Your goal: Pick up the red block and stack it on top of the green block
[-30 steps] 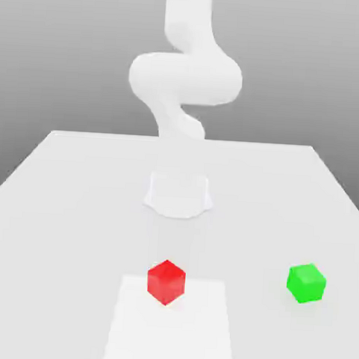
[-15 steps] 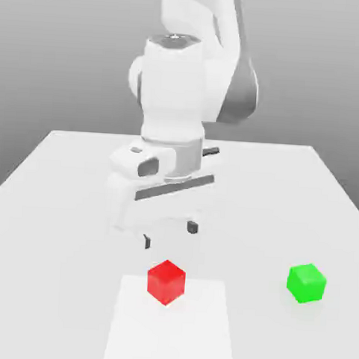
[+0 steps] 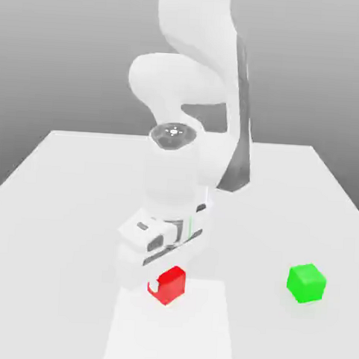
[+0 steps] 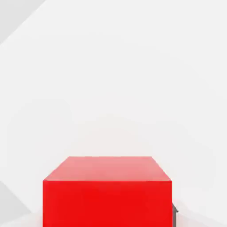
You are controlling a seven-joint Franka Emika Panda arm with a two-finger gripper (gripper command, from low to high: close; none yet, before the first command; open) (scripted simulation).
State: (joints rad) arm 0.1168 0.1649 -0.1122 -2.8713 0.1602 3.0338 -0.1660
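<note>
1. One red block (image 3: 168,286) sits on the desk (image 3: 74,236), at the far edge of a white rectangular patch (image 3: 169,335).
2. Fingers (image 4: 174,217) are closed around the red block, with the hand (image 3: 159,248) directly above.
3. One green block (image 3: 306,283) rests on the desk, well apart, toward the exterior view's right, with nothing stacked on it.

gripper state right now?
Gripper: closed on the red block, by the look of it; a finger pad sits right against its side.
</note>
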